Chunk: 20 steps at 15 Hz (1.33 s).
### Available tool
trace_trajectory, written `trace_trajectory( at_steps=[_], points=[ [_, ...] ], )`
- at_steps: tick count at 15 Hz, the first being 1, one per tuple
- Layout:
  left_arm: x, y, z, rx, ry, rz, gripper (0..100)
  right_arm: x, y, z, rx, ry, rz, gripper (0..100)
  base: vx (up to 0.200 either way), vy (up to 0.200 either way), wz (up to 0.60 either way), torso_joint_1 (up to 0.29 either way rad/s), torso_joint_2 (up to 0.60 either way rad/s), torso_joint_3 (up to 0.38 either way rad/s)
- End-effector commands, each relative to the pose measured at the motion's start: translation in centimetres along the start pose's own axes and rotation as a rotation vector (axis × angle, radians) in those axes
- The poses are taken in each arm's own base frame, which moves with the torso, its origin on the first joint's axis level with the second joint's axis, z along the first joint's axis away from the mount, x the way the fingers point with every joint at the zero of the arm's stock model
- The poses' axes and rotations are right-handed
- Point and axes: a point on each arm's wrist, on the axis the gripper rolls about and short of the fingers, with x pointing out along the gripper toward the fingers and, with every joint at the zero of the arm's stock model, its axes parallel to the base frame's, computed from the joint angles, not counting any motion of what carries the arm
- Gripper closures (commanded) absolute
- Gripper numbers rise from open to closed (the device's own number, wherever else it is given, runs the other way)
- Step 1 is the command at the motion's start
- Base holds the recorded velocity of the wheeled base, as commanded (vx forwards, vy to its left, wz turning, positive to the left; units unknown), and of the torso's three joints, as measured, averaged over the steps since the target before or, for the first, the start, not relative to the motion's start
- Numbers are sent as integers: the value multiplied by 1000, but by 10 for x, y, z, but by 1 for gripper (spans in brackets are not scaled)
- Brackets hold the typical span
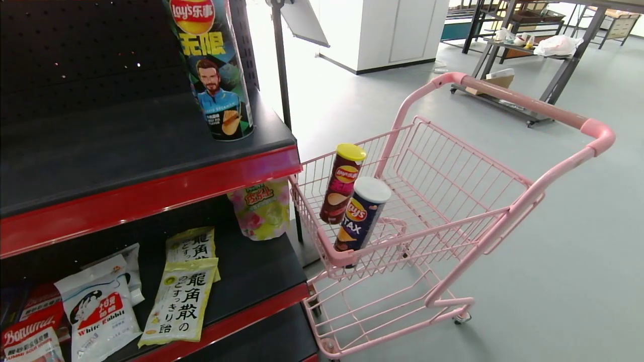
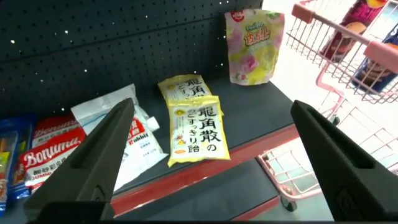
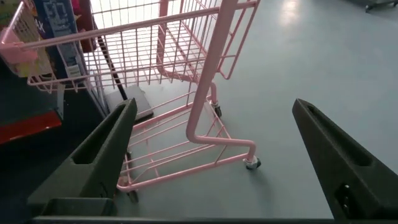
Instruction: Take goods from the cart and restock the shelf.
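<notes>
A pink wire cart (image 1: 503, 95) stands right of the shelf. Two chip cans lean in its front corner: a maroon can with a yellow lid (image 1: 342, 184) and a dark blue can with a white lid (image 1: 360, 214). A large green chip can (image 1: 217, 70) stands upright on the upper shelf (image 1: 126, 151). My left gripper (image 2: 208, 158) is open, hovering before the lower shelf's snack bags (image 2: 198, 129). My right gripper (image 3: 214, 158) is open above the floor beside the cart (image 3: 205, 118); the blue can (image 3: 59, 28) shows in that view's corner.
The lower shelf (image 1: 251, 271) carries yellow candy bags (image 1: 181, 299), white candy bags (image 1: 100, 311), red packs (image 1: 30, 327) and a floral pouch (image 1: 261, 208). A light-stand pole (image 1: 282, 65) rises between shelf and cart. Racks with boxes (image 1: 528, 50) stand far behind. Open grey floor lies to the right.
</notes>
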Motion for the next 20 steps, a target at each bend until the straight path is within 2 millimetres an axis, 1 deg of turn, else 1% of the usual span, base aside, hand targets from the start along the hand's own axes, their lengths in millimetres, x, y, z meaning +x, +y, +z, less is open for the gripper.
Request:
trace_trajectory(
  at_steps=[1, 3, 6, 7, 8, 9, 10, 11, 12, 13, 14, 15, 16, 17, 18, 19, 20],
  points=[
    [0, 0, 0, 0, 1, 1, 0, 0, 0, 0, 0, -1, 0, 0, 0, 0, 0, -105, 486, 383],
    [0, 0, 0, 0, 1, 1, 0, 0, 0, 0, -6, -1, 3, 0, 0, 0, 0, -49, 295, 234],
    [0, 0, 0, 0, 1, 1, 0, 1, 0, 1, -48, 8, 11, 0, 0, 0, 0, -13, 63, 55],
    [0, 0, 0, 0, 1, 0, 0, -2, 1, 15, -38, -26, 38, 0, 0, 0, 0, 0, 0, 0],
    [0, 0, 0, 0, 1, 1, 0, 12, 2, 94, 35, -9, 94, 0, 0, 0, 0, 0, 0, 0],
    [0, 0, 0, 0, 1, 0, 0, 43, 3, 173, 161, -29, 135, 0, 0, 0, 0, 0, 0, 0],
    [0, 0, 0, 0, 1, -2, 0, 69, 7, 191, 128, 16, 246, 0, 0, 0, 0, 0, 0, 0],
    [0, 0, 0, 0, 1, 1, 0, 94, 16, 188, 61, 65, 415, 0, 0, 0, 0, 0, 0, 0],
    [0, 0, 0, 0, 1, 0, 0, 110, 22, 182, 50, 99, 471, 0, 0, 0, 0, 0, 0, 0],
    [0, 0, 0, 0, 1, 0, 0, 157, 34, 168, 74, 169, 490, 0, 0, 0, 0, 0, 0, 0],
    [0, 0, 0, 0, 1, 0, 0, 178, 38, 161, 75, 176, 496, 0, 0, 0, 0, 0, 0, 0],
    [0, 0, 0, 0, 1, 1, 0, 226, 51, 136, 71, 207, 507, 0, 0, 0, 0, 0, 0, 0],
    [0, 0, 0, 0, 1, 1, 0, 249, 57, 123, 74, 200, 515, 0, 0, 0, 0, 0, 0, 0],
    [0, 0, 0, 0, 1, 1, 0, 261, 70, 115, 86, 203, 564, 0, 0, 0, 0, 0, 0, 0],
    [0, 0, 0, 0, 1, 0, 0, 263, 77, 113, 94, 218, 585, 0, 0, 0, 0, 0, 0, 0],
    [0, 0, 0, 0, 1, 1, 0, 265, 93, 107, 117, 256, 638, 0, 0, 0, 0, 0, 0, 0],
    [0, 0, 0, 0, 1, 0, 0, 266, 99, 103, 117, 272, 658, 0, 0, 0, 0, 0, 0, 0]
  ],
)
